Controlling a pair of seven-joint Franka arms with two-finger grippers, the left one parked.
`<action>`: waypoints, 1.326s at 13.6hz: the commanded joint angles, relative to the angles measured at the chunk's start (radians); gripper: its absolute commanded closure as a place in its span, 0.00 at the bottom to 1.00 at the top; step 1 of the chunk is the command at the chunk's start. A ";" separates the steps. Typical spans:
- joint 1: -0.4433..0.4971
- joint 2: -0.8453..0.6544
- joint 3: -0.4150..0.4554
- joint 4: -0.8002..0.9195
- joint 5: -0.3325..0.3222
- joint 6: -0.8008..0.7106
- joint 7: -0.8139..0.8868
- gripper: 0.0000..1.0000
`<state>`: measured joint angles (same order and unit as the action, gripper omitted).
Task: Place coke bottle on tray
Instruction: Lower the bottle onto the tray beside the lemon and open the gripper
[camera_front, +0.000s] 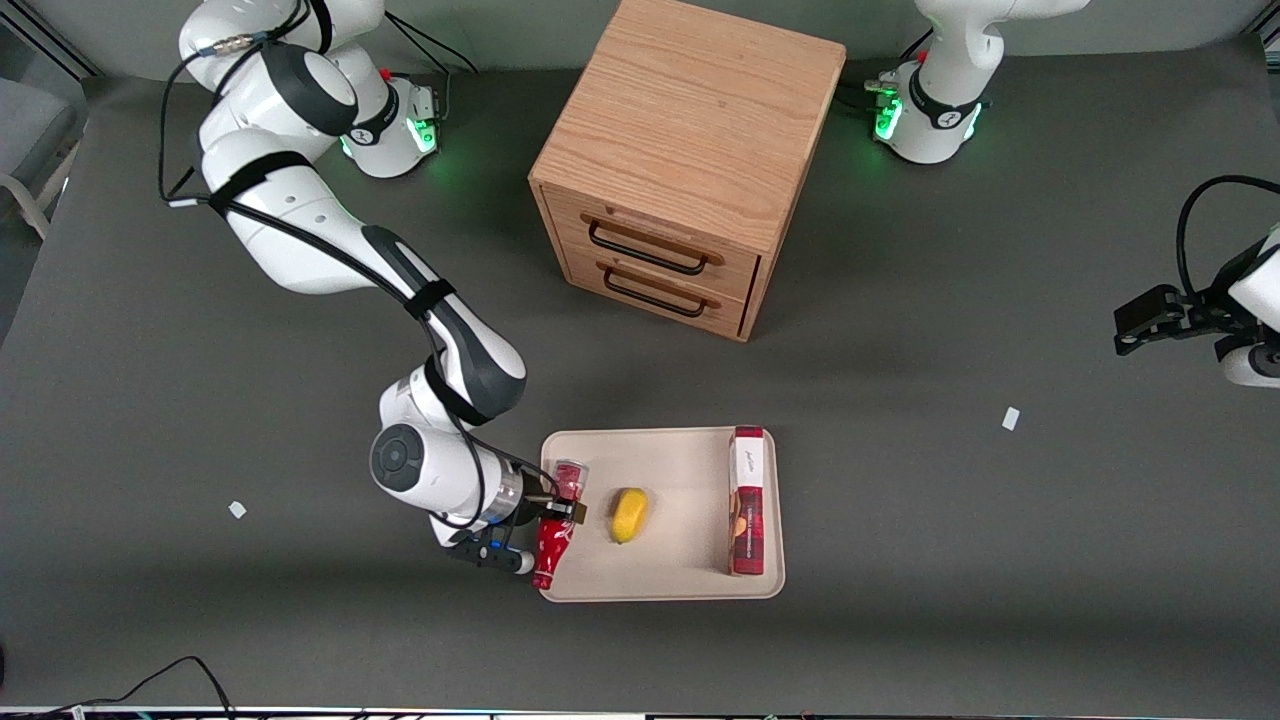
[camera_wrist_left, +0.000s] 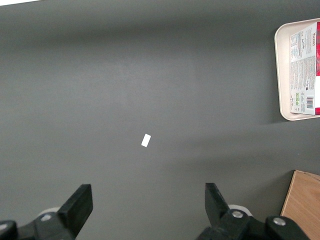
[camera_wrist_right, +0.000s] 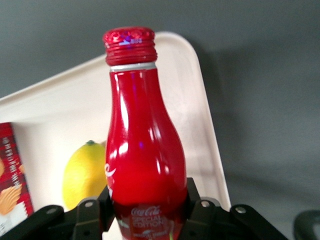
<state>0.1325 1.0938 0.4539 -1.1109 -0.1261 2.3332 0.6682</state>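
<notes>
1 coke bottle (camera_front: 553, 535), 1 tray (camera_front: 680, 585), 1 lemon (camera_front: 629, 514), 1 box (camera_front: 748, 500), 1 cabinet w/ 2 drawers (camera_front: 680, 150), 2 paper scraps (camera_front: 1011, 419)

Even overhead light, soft shadows; glare streaks on coke bottle (camera_wrist_right: 142, 150).

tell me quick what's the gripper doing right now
Gripper: shut on the coke bottle, holding it over the tray's edge nearest the working arm, beside the lemon.
</notes>
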 joint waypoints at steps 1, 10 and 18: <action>0.016 0.023 0.008 0.033 0.003 0.002 0.054 1.00; 0.019 0.032 0.003 0.022 -0.018 0.025 0.053 0.00; 0.018 0.012 0.003 0.022 -0.018 0.018 0.053 0.00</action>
<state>0.1474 1.1158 0.4536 -1.1079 -0.1294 2.3547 0.7025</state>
